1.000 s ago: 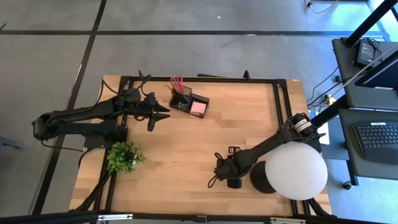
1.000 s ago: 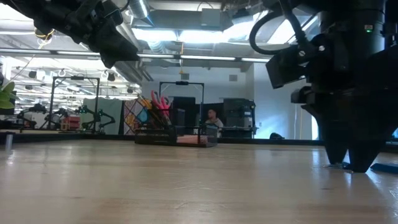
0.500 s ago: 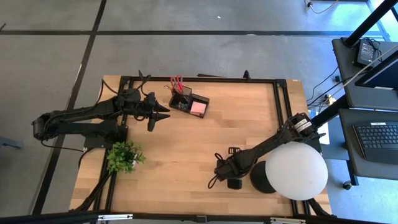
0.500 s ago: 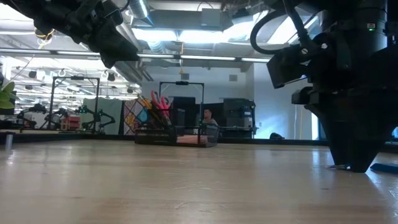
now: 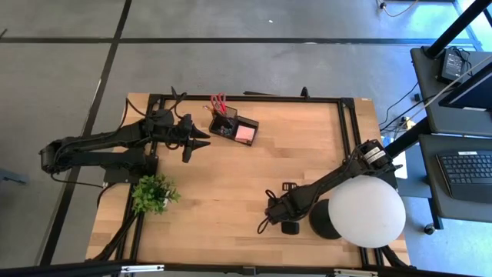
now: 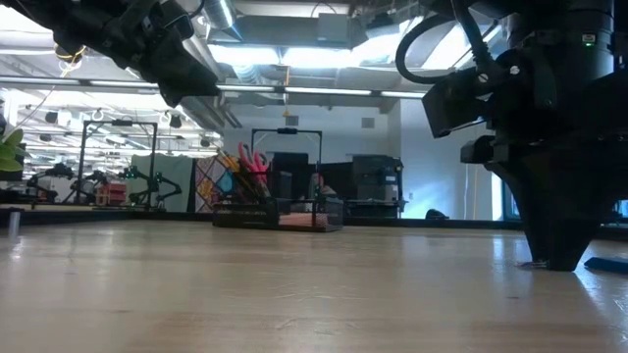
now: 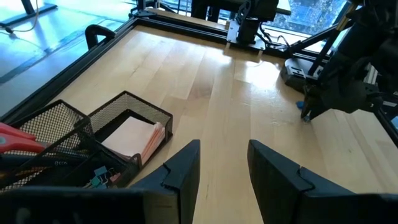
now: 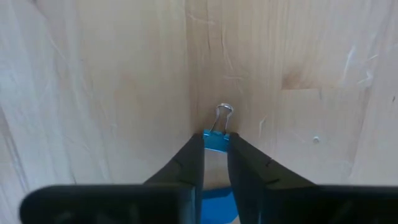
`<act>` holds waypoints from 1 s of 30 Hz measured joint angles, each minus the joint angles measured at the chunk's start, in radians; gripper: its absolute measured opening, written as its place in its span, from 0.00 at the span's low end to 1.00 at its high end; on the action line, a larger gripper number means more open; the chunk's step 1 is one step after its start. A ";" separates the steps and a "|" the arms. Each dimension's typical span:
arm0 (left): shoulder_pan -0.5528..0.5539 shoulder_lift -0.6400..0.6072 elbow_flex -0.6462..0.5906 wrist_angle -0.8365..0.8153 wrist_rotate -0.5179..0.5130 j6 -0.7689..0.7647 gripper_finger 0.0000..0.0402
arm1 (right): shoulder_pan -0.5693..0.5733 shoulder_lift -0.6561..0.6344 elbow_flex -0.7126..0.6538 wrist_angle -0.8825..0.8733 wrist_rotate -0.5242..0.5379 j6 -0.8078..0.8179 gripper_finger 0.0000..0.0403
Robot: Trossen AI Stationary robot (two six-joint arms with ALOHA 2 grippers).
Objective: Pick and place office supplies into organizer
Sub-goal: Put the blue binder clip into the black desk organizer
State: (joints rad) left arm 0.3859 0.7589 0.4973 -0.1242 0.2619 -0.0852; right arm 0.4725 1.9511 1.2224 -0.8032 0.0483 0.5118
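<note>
A small blue binder clip (image 8: 216,140) with a silver wire handle (image 8: 224,115) lies on the wooden table near the front right. My right gripper (image 5: 287,224) points down and is shut on it. The black mesh organizer (image 5: 233,128) stands at the far left-centre, with red scissors (image 5: 217,101) in its cup and a pink sticky-note pad (image 7: 134,135) in its tray. My left gripper (image 5: 201,143) hovers open above the table, just left of the organizer, and touches nothing. My right gripper pinches the clip's blue body (image 8: 215,144) between its two fingers (image 8: 189,155), one on each side. The fingers come from above and point down. The clip rests on the table, and its wire handle sticks out past the fingertips.
A white globe lamp (image 5: 366,211) on a round black base (image 5: 323,221) stands close to the right of my right gripper. A green potted plant (image 5: 154,192) sits at the near left. A small blue thing (image 6: 608,263) lies on the table beside the right gripper.
My right gripper has shut its fingers on the blue clip while staying in place on the table. In the low view the two separate fingertips have come together into one point. The clip stays on the table.
</note>
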 joint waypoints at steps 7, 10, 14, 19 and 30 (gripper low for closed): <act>0.000 0.000 0.000 0.000 0.000 0.001 0.32 | 0.000 0.000 0.000 0.000 0.000 0.000 0.16; 0.000 0.000 0.000 0.000 0.000 0.001 0.32 | 0.000 0.001 0.000 -0.001 0.001 0.000 0.16; 0.000 0.000 0.000 0.000 0.000 0.001 0.32 | 0.000 0.001 -0.001 -0.001 0.001 0.000 0.16; 0.000 0.000 0.000 0.000 0.000 0.001 0.32 | -0.005 0.002 0.012 -0.005 0.001 -0.012 0.16; 0.000 0.000 0.000 0.000 0.000 0.001 0.32 | -0.111 0.009 0.082 -0.024 0.111 -0.160 0.16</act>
State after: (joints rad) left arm 0.3859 0.7589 0.4973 -0.1242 0.2619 -0.0841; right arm 0.3618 1.9598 1.3040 -0.8274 0.1588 0.3521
